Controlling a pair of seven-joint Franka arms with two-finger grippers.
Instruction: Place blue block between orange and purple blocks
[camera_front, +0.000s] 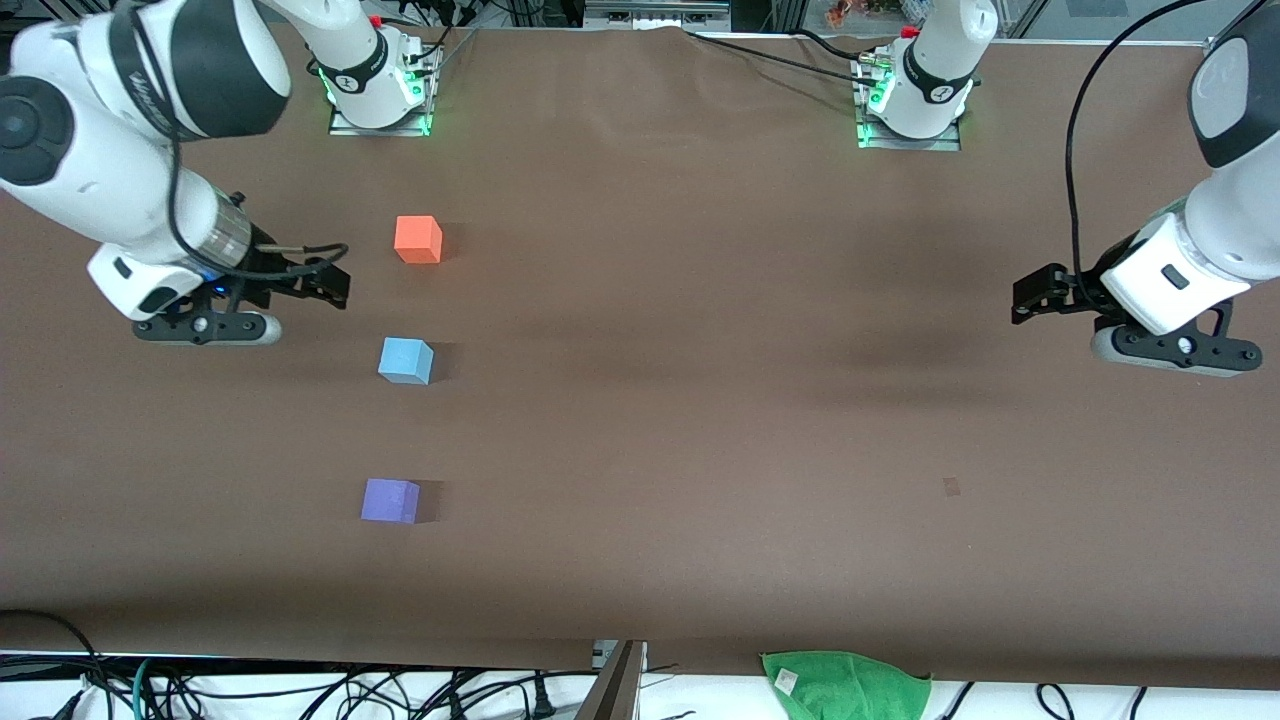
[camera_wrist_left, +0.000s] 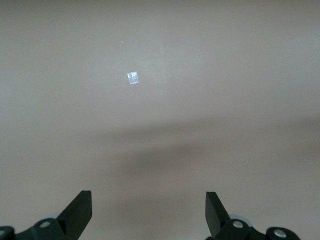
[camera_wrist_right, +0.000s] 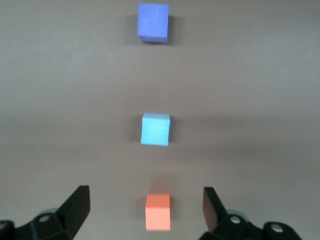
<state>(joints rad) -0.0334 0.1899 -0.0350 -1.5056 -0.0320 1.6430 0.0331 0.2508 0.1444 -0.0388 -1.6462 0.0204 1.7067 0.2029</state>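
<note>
The orange block (camera_front: 418, 240), the light blue block (camera_front: 406, 360) and the purple block (camera_front: 390, 500) stand apart in one line on the brown table. The blue block is in the middle, the orange one farthest from the front camera, the purple one nearest. My right gripper (camera_front: 325, 282) is open and empty over the table beside the orange and blue blocks, toward the right arm's end. The right wrist view shows its open gripper (camera_wrist_right: 146, 197) with the orange block (camera_wrist_right: 158, 212), blue block (camera_wrist_right: 155, 129) and purple block (camera_wrist_right: 153, 22). My left gripper (camera_front: 1035, 295) is open and empty over bare table at the left arm's end (camera_wrist_left: 148, 199).
A small patch of tape (camera_front: 951, 487) lies on the table toward the left arm's end, and shows in the left wrist view (camera_wrist_left: 133, 78). A green cloth (camera_front: 845, 683) lies at the table edge nearest the front camera. Cables hang along that edge.
</note>
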